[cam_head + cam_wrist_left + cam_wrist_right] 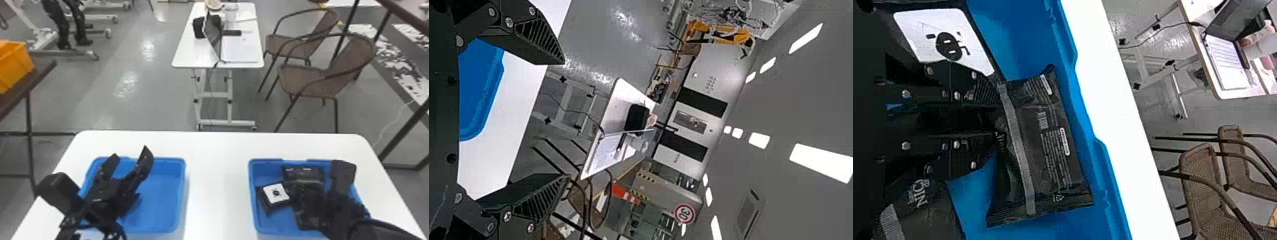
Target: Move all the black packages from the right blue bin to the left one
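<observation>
My left gripper (131,156) stands open over the left blue bin (182,194); in the left wrist view the left gripper (563,121) has its two fingers wide apart, holding nothing. Down inside the right blue bin (252,199) is my right gripper (300,191), beside a white-labelled black package (276,193). Another black package (303,175) lies along the bin's far side. In the right wrist view the right gripper (999,117) is shut on the near edge of that black package (1048,150). A further black package (928,207) partly shows beside the fingers, and the labelled package (948,42) is on their other side.
Both bins stand on a white table (218,185), with a bare strip between them. Beyond it are a small table (188,54) with a laptop and two wicker chairs (306,79). An orange crate (16,67) sits at far left.
</observation>
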Motion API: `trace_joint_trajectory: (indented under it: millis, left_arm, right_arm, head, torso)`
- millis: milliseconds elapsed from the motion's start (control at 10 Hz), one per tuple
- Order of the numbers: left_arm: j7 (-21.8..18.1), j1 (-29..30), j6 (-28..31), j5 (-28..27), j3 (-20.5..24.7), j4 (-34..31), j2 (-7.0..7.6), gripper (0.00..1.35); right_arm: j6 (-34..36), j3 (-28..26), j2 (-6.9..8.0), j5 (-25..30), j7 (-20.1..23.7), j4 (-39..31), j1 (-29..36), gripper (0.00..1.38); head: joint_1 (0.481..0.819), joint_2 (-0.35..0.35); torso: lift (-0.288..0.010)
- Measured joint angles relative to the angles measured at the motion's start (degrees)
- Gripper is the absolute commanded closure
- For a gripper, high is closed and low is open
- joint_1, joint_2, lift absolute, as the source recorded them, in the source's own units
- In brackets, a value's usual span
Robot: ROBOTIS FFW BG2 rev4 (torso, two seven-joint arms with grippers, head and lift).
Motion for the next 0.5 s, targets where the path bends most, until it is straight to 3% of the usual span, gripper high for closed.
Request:
trace_joint_trajectory:
  millis: [500]
  left_arm:
    - [0.0,0.0,-0.2,0.6,0.0,0.4,0.00,0.23]
  right_arm:
    - [0.8,1.9,-0.52,-2.5,1.4,-10.6,5.5,1.16]
  head:
    - [0.695,0.063]
  torso:
    - [-0.040]
